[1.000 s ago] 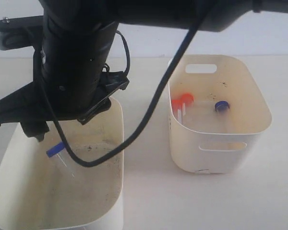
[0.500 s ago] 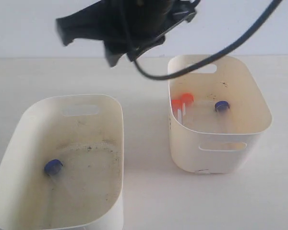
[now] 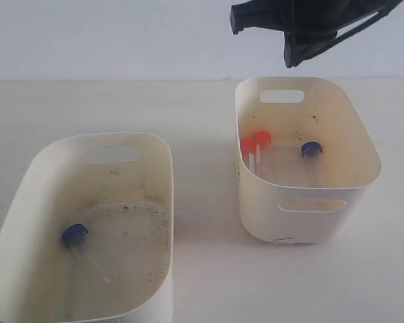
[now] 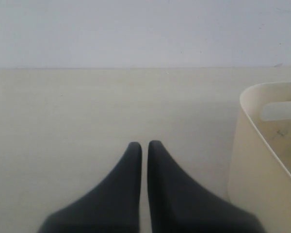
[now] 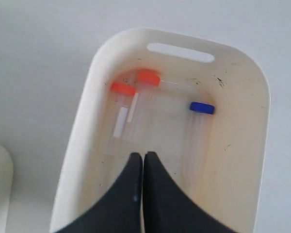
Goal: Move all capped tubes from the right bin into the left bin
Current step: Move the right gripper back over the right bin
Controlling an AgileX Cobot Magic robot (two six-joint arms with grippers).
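Observation:
The right bin (image 3: 310,222) holds three capped tubes: two with orange-red caps (image 3: 262,138) (image 3: 247,145) side by side, and one with a blue cap (image 3: 312,149). The right wrist view shows the same orange-red caps (image 5: 148,76) (image 5: 122,88) and blue cap (image 5: 202,108). My right gripper (image 5: 143,154) hangs shut and empty above that bin (image 5: 85,121), well clear of the tubes. The fourth tube, blue-capped (image 3: 75,234), lies on the speckled floor of the left bin (image 3: 121,134). My left gripper (image 4: 144,143) is shut and empty over bare table.
The right arm's dark body (image 3: 316,23) hangs over the far edge of the right bin. In the left wrist view a cream bin's corner (image 4: 262,145) stands beside the gripper; which bin it is I cannot tell. Pale tabletop separates the two bins.
The dark arm swept from above the left bin across to above the right bin. The blue-capped tube left behind has settled lower on the left bin's floor.

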